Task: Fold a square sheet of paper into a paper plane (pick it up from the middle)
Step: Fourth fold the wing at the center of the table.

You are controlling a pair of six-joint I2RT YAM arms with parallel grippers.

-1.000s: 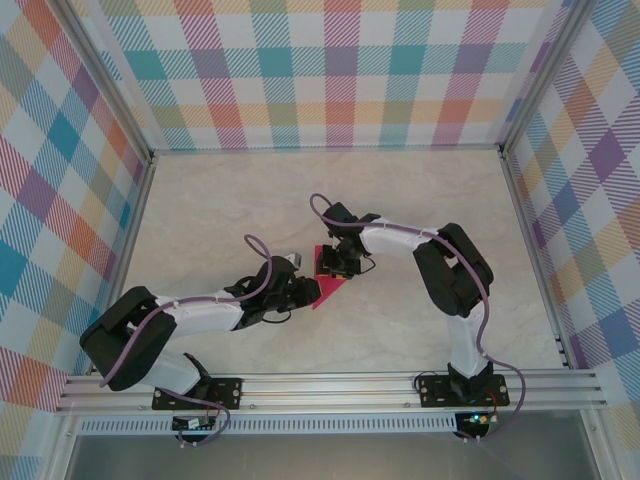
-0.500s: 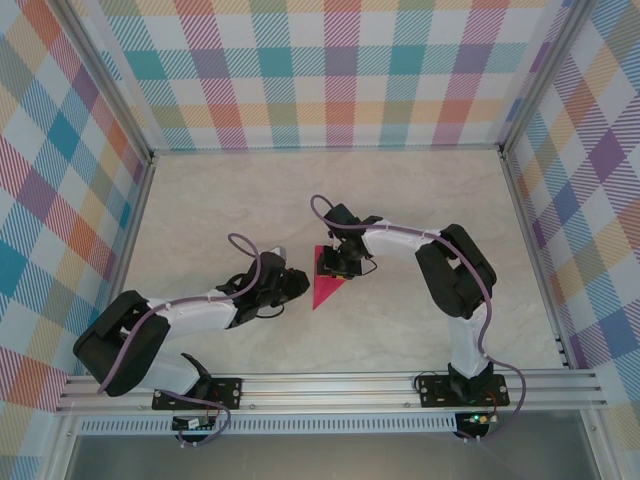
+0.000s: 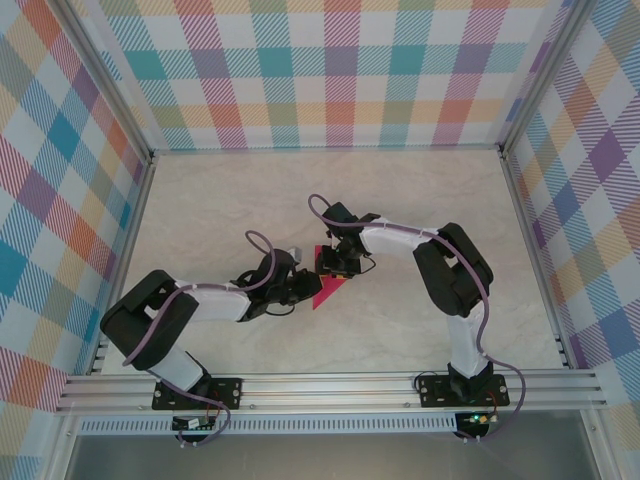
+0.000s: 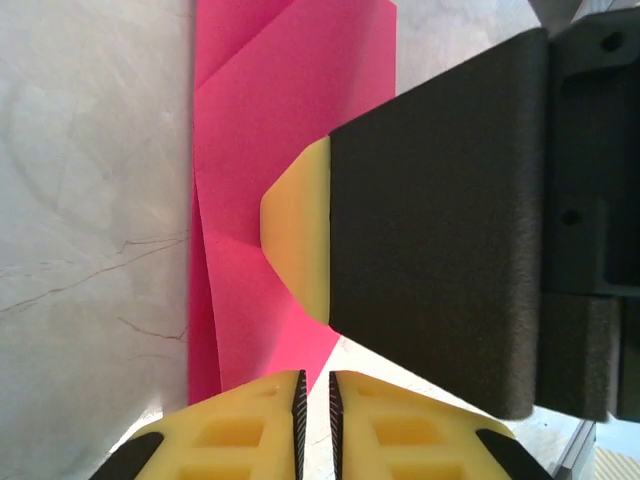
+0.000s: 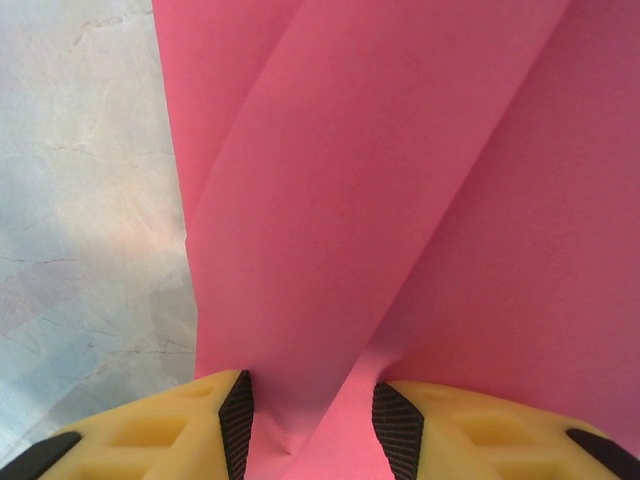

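the right gripper [image 3: 335, 262] covers the far end of the pink paper [image 3: 324, 288] from above, and the left gripper [image 3: 297, 291] hides its left edge. in the right wrist view the paper [image 5: 400, 180] runs off the top and right edges, its outline untellable.

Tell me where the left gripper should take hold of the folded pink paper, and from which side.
Probably the free pointed end of the folded pink paper, approached from the left arm's own side. The right gripper already stands on the wider far end, its fingers straddling a raised crease, so that end is taken. The left gripper, nearly shut, sits by the point.
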